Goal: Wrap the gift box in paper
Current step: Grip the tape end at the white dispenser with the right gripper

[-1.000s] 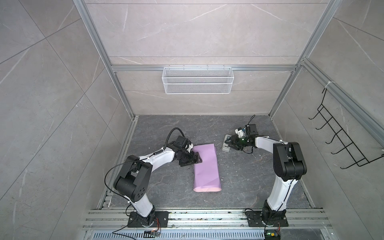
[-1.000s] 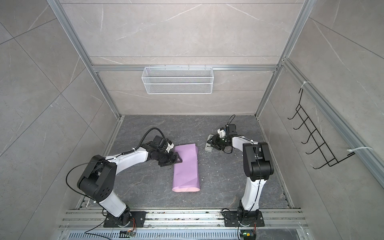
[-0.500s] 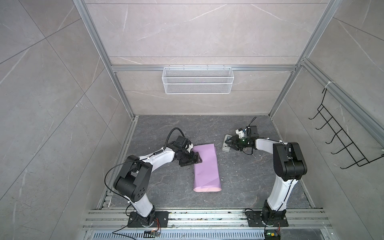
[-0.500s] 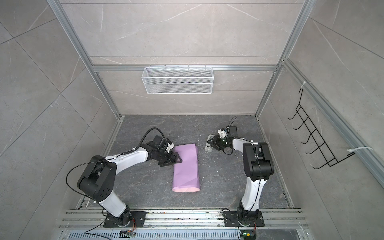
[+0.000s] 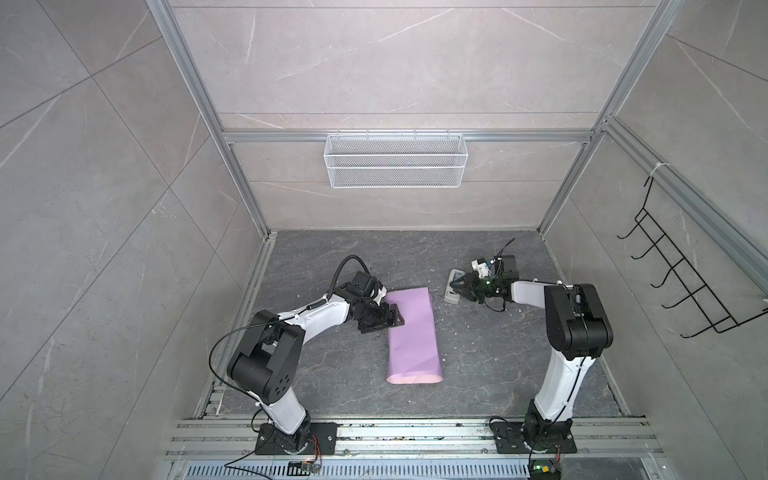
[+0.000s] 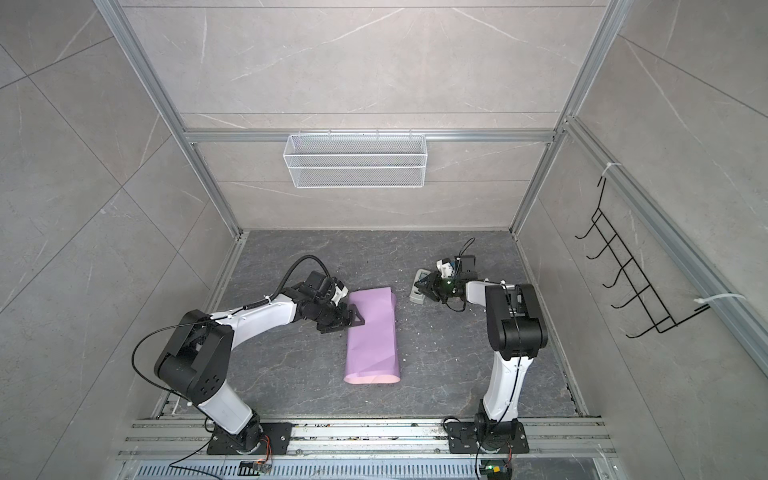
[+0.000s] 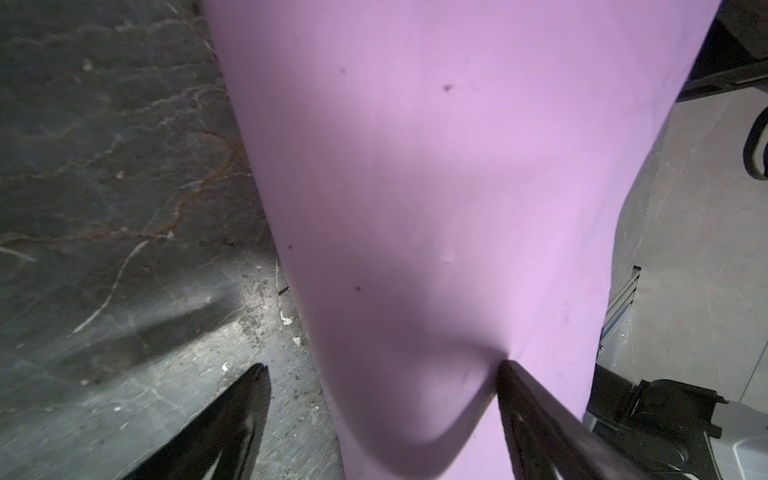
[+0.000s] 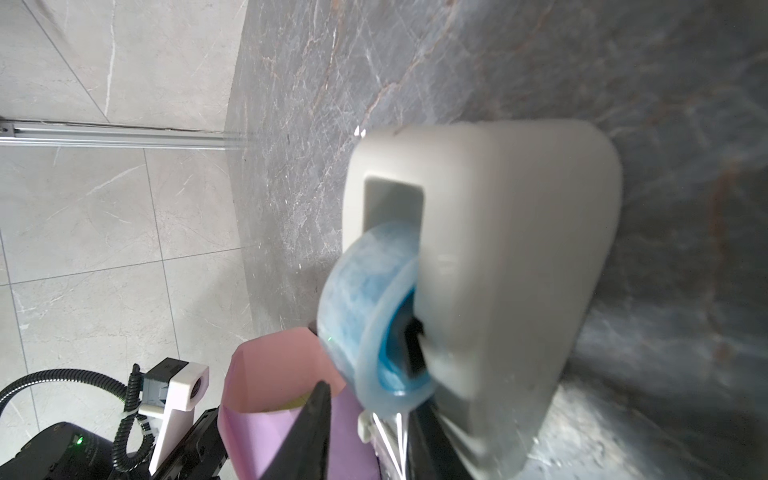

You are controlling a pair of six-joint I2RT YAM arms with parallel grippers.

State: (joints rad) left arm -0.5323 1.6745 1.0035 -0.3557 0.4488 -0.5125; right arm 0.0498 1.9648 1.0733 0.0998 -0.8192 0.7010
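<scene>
The paper lies mid-table, folded into a long flat lilac sleeve, with its pale pink inside showing at the ends. Inside its far open end a sliver of the olive gift box shows; the rest is hidden. My left gripper is open. One finger presses a dent into the sleeve's top and the other stands over the bare table beside it. My right gripper is at the grey-white tape dispenser, jaws apart around the tape strip below the blue roll.
A white wire basket hangs on the back wall and a black hook rack on the right wall. Aluminium rails run along the front, where both arm bases stand. Small white crumbs dot the dark stone table.
My right gripper's jaws have narrowed a little at the tape dispenser. The left arm and the paper have not moved.
</scene>
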